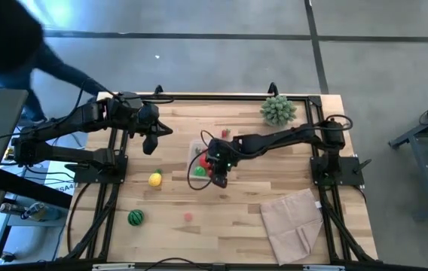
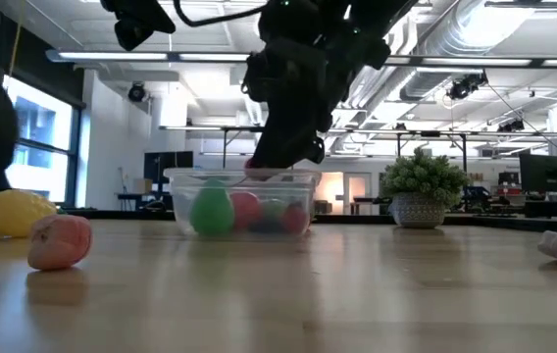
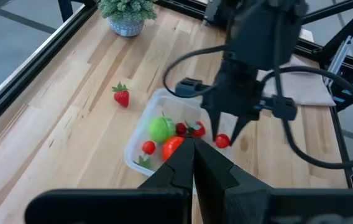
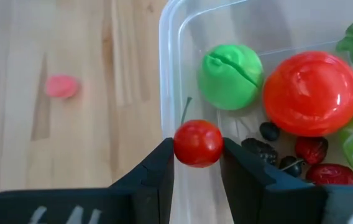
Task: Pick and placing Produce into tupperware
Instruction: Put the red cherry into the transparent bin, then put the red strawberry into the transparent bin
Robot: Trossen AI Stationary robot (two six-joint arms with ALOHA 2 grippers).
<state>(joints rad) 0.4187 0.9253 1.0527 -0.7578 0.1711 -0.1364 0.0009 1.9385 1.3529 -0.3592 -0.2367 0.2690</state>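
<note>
Placing: right gripper (image 4: 196, 165) pinches small red cherry tomato (image 4: 197, 143) over tupperware (image 4: 170, 74) rim
Next: judged, shift inward, release
Left gripper (image 3: 192, 168): shut, empty, waiting

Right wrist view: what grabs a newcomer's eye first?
The small red cherry pinched in the right gripper, poised over the rim of the clear tub. Inside the tub sit a big red tomato and a green round fruit; a pink piece lies outside on the table.
</note>
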